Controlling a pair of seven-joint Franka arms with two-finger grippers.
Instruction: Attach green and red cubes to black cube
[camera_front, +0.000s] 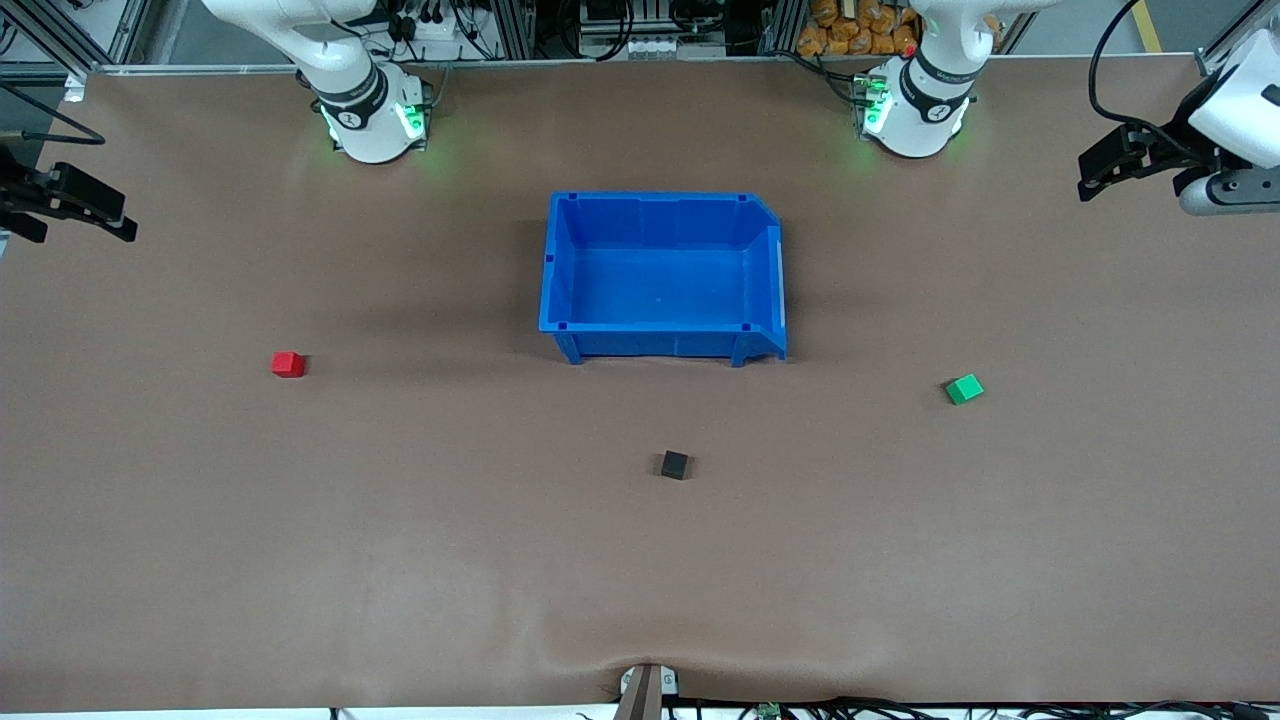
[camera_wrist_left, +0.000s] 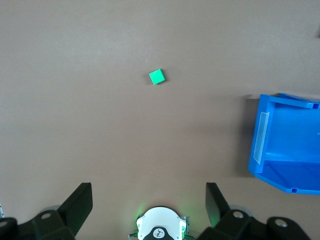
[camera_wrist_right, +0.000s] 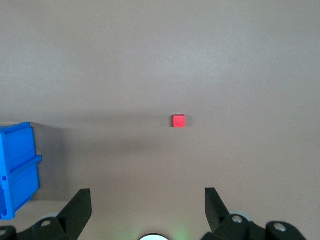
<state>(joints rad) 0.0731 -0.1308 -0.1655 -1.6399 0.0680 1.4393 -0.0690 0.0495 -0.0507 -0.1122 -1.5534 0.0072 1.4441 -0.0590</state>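
Black cube (camera_front: 674, 465) fully visible only in front view, left claw (camera_wrist_left: 149, 202) spread, right claw (camera_wrist_right: 148, 206) spread.

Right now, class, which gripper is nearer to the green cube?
The left. The left gripper hangs at the left arm's end of the table, same end as the green cube. The right gripper hangs at the right arm's end.

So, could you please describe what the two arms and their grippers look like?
Both arms are glossy white with black joint bands and green-lit bases. The left gripper and right gripper are black with blunt, wedge-shaped fingers; a black cable loops above the left one.
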